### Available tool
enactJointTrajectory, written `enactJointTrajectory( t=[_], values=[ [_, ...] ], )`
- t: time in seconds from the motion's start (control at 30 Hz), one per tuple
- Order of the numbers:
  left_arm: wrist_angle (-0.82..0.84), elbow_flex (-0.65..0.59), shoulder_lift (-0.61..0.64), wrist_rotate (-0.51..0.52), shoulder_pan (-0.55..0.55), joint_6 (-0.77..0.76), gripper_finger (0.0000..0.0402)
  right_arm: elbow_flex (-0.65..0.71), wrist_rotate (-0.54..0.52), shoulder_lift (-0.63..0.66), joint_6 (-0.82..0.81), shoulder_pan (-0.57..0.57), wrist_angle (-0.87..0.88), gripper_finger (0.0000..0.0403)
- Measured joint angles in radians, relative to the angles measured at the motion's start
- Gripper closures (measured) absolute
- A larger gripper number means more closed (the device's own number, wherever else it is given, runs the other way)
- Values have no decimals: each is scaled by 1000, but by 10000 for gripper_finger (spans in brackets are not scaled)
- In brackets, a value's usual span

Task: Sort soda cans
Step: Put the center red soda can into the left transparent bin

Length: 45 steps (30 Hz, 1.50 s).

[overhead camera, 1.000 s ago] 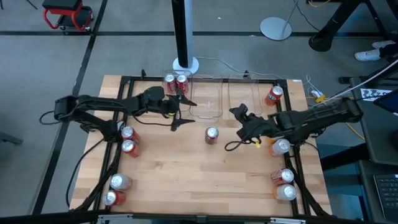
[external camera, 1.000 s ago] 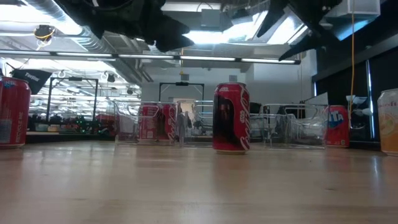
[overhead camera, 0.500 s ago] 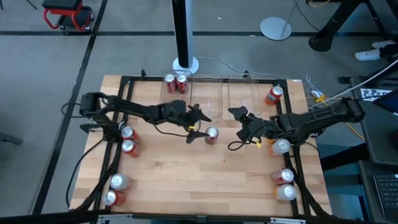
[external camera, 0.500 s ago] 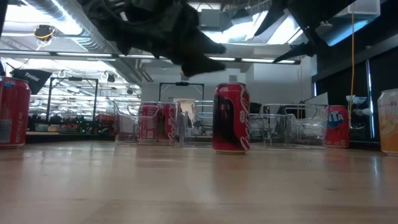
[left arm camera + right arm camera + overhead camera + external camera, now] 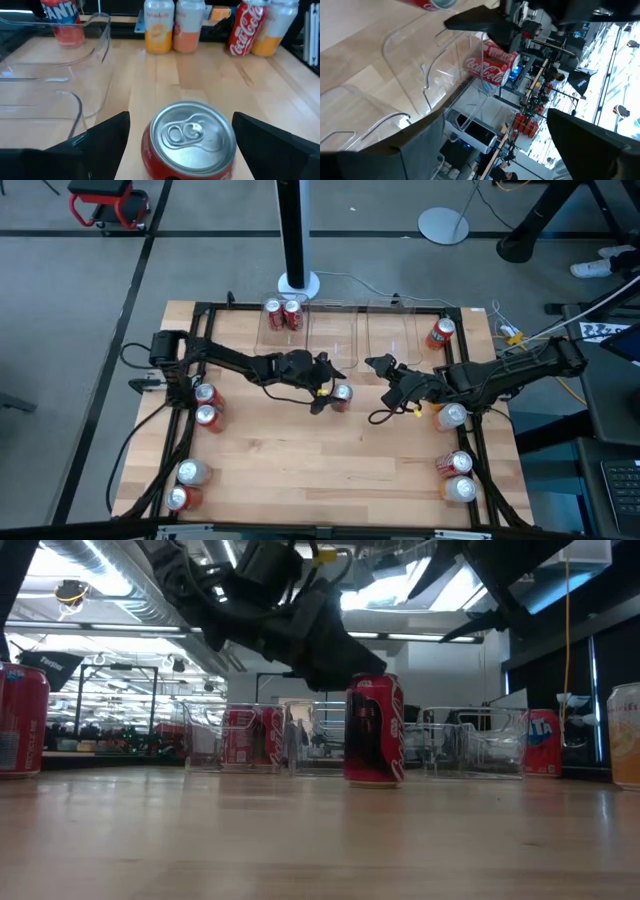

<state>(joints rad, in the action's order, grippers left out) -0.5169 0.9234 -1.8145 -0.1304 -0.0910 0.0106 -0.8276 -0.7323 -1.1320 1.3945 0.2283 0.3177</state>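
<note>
A red soda can (image 5: 342, 395) with a silver top stands upright at the table's middle; it also shows in the low view (image 5: 373, 730) and the left wrist view (image 5: 192, 137). My left gripper (image 5: 329, 387) is open at the can's left side, and its two fingers stand on either side of the can's top (image 5: 181, 120) without touching it. My right gripper (image 5: 377, 390) is open and hangs above the table right of the can, near the clear bins. Two red cans (image 5: 282, 311) stand in the far-left clear bin (image 5: 300, 340).
Several more cans stand along the left edge (image 5: 206, 405), at the near-left corner (image 5: 186, 484), on the right (image 5: 451, 416), at the near-right corner (image 5: 458, 476) and at the far right (image 5: 441, 332). A second clear bin (image 5: 392, 332) sits at the far edge.
My left gripper has moved from beside the far-left bin toward the table's right and near side, and has come down to the middle can; its open fingers now stand on either side of the can's top.
</note>
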Motion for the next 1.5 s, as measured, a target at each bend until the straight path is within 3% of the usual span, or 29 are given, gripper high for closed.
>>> enactJointTrajectory(
  t=[0.6,0.93,1.5],
  values=[
    [-88,2,-77,3,6,12,65,0,9,0,-13,0,-1,54],
    [-86,2,-77,-1,6,-17,115,0,10,0,-13,0,-1,54],
    [-99,0,-73,0,6,-23,123,0,10,0,-13,0,2,54]
  ],
)
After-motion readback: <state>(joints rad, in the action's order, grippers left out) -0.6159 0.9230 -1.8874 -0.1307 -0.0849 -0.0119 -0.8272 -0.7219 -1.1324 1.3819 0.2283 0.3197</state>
